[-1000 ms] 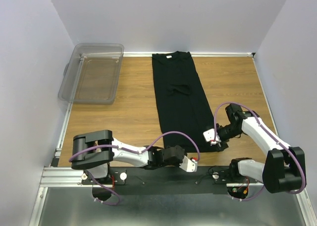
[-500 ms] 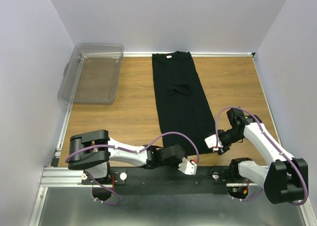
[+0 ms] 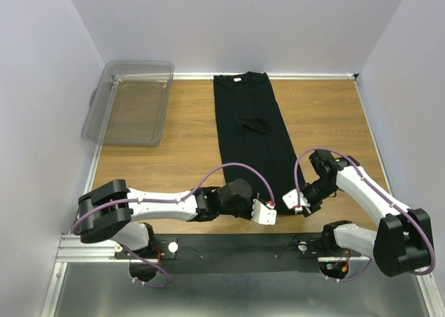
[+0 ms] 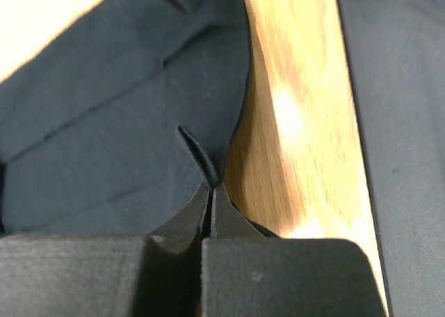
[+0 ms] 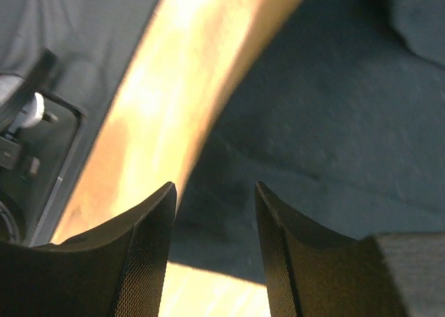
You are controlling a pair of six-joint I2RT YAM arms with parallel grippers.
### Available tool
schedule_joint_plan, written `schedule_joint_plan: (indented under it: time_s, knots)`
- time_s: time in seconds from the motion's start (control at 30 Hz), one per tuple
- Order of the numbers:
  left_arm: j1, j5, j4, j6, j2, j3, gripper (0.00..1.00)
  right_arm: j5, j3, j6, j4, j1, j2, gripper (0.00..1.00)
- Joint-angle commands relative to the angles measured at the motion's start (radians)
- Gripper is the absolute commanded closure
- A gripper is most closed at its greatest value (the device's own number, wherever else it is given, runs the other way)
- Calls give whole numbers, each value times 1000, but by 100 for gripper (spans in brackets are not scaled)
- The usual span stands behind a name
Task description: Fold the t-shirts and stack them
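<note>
A black t-shirt point(image 3: 254, 140) lies folded into a long strip down the middle of the table, its white neck label at the far end. My left gripper point(image 3: 265, 213) is at the strip's near left corner, shut on a pinched fold of the black t-shirt's hem point(image 4: 198, 153). My right gripper point(image 3: 291, 200) is open at the strip's near right corner, its fingers point(image 5: 149, 240) low over the black cloth point(image 5: 327, 122) and the table edge.
A clear plastic bin point(image 3: 131, 103) stands at the far left of the wooden table point(image 3: 174, 157). White walls close the sides and back. A black rail point(image 3: 229, 246) with the arm bases runs along the near edge.
My left gripper has moved forward and right to the shirt's near left corner. My right gripper has stayed at the near right corner.
</note>
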Motion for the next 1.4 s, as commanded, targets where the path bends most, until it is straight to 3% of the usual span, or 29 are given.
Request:
schedule_joint_plan:
  time_s: [0.0,0.33,0.5,0.83,1.07,1.37]
  knots:
    - [7,116,-29,-1,-30,31,100,23,27,99,18,90,22,45]
    - [7,181,-103,18,-9,74,100,54,53,210,4,125,13,50]
    - [7,145,-175,45,23,87,100,107,59,258,41,137,50,50]
    - [-16,121,-157,70,108,77,100,284,50,221,29,137,58,54]
    - [-14,101,-137,85,100,54,100,282,66,187,0,139,110,54]
    - [-2,75,-109,93,94,26,100,347,24,245,131,160,236,50]
